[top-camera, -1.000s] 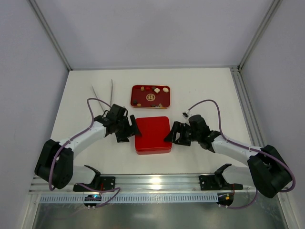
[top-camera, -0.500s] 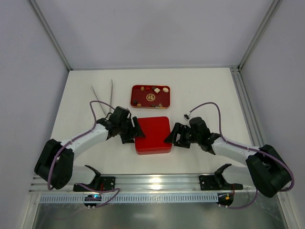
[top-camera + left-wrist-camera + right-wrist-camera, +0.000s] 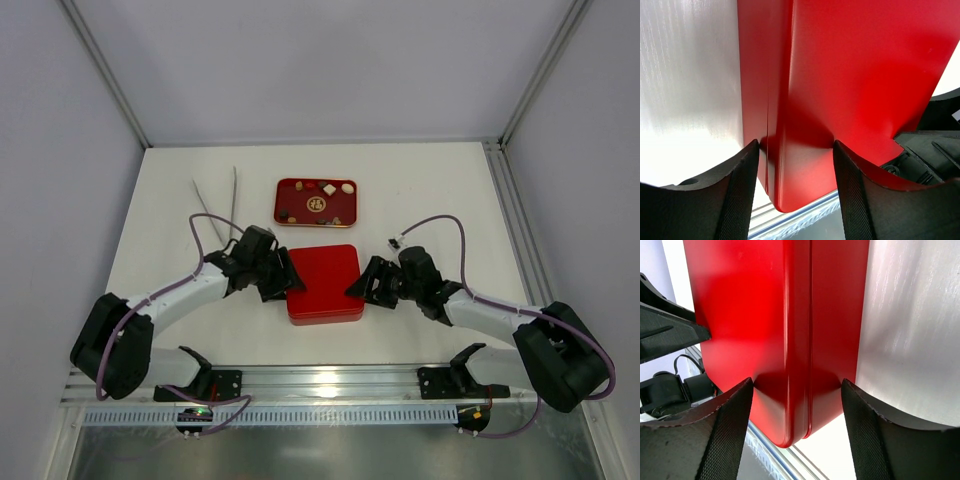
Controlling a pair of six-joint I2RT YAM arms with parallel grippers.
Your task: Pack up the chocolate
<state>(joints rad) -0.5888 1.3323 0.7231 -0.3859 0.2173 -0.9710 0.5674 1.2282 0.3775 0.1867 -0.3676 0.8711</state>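
Centrally, red box (image 3: 322, 283), left gripper (image 3: 287, 278) and right gripper (image 3: 358, 283) straddling opposite edges; grip uncertain, chocolate (image 3: 328, 187) in tray (image 3: 277, 201) beyond

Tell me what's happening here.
Two robot arms are at a closed red box in the middle of the table. The left fingers straddle its left edge and the right fingers straddle its right edge. It is unclear whether they grip it yet. The chocolates lie in a red tray behind the box, away from both arms.
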